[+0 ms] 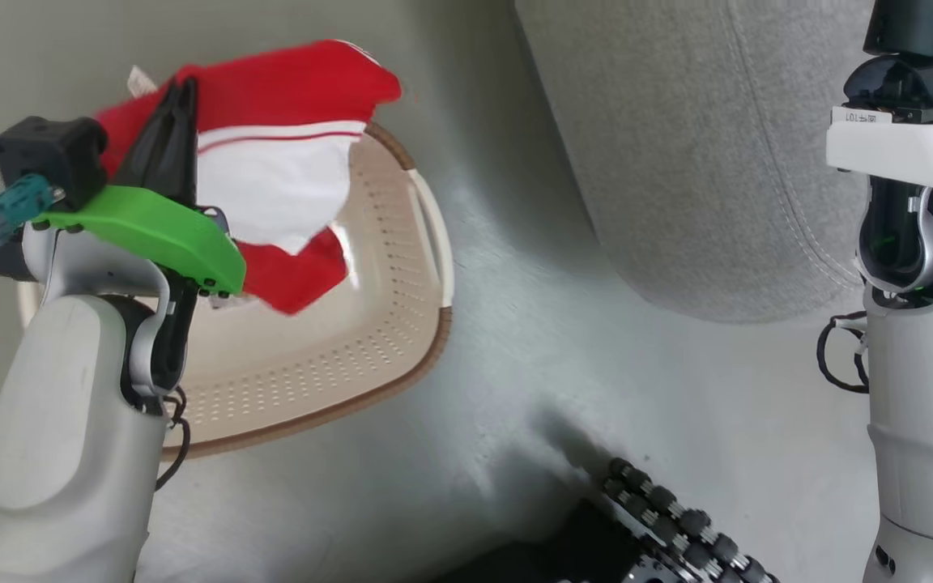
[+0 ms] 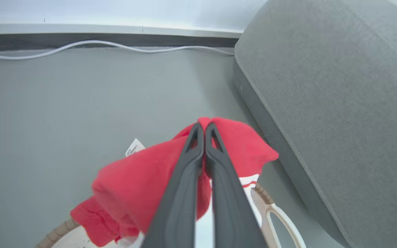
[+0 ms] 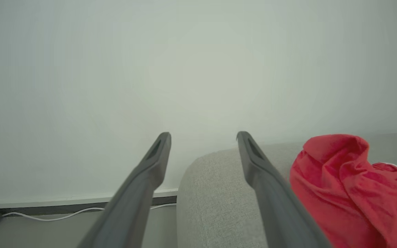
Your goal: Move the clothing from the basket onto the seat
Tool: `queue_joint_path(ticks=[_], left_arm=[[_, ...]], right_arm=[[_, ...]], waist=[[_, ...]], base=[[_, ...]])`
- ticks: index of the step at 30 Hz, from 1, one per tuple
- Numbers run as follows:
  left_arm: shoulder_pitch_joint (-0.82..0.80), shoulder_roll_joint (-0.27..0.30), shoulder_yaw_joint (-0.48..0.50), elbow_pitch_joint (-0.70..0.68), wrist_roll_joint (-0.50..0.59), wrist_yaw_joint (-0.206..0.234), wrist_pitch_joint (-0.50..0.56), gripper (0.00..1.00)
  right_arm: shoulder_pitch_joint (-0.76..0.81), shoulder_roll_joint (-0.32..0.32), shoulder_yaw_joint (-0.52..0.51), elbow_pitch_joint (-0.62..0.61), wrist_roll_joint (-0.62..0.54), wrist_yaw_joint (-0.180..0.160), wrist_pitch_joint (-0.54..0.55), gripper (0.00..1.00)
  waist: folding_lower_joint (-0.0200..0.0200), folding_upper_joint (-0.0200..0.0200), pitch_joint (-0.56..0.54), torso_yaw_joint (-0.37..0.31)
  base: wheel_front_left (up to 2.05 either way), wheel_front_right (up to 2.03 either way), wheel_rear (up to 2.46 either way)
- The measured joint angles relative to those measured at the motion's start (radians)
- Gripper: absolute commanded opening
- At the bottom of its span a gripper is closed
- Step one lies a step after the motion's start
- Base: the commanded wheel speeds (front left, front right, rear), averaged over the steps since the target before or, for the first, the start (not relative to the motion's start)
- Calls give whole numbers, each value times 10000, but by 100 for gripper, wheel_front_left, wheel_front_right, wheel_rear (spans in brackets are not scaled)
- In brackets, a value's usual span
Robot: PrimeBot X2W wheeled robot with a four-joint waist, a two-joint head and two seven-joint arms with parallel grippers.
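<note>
Pale grey forearms, green left-wrist bracket, black looping cables, long dark pincer fingers

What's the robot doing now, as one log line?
left gripper: shut on red-and-white fabric garment, above oval cream plastic basket | right gripper: open | second red fabric garment: on grey woven sofa

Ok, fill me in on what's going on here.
The left tool is shut on a red and white garment, holding it above the cream basket on the floor. The grey sofa stands just beside. The right tool is open by the sofa, on which another red garment already lies.
</note>
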Motion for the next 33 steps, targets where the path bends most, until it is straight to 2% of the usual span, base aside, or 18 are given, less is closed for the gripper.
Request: queue_joint_path(ticks=[8, 12, 21, 26, 33], left_arm=[[326, -568, 276, -909, -502, -13, -1425, 0], [720, -727, 4, -1227, -581, -278, -1812, 0], [1036, -780, -765, -1649, -579, -591, -1910, 0], [1341, -491, -1147, -1747, -573, -757, -1546, 0], [1760, 113, -1616, -1879, -531, -859, -903, 0]], right_arm=[[28, -305, 52, -4, -537, 428, 0, 100], [373, -571, 543, 127, -673, 640, 0, 100], [1228, -941, 1691, 453, -894, 813, 0, 100], [1644, -1064, 3032, 832, -779, 825, 0, 100], [1735, -1785, 6403, 1239, -249, 825, 2, 100]], waist=[[0, 0, -977, 976], [0, 0, -1625, 1625], [0, 0, -2859, 2800], [0, 0, -3640, 3329], [-1, 0, -4780, 3822]], base=[[0, 0, 0], [0, 0, 0], [0, 0, 0], [0, 0, 0], [0, 0, 0]])
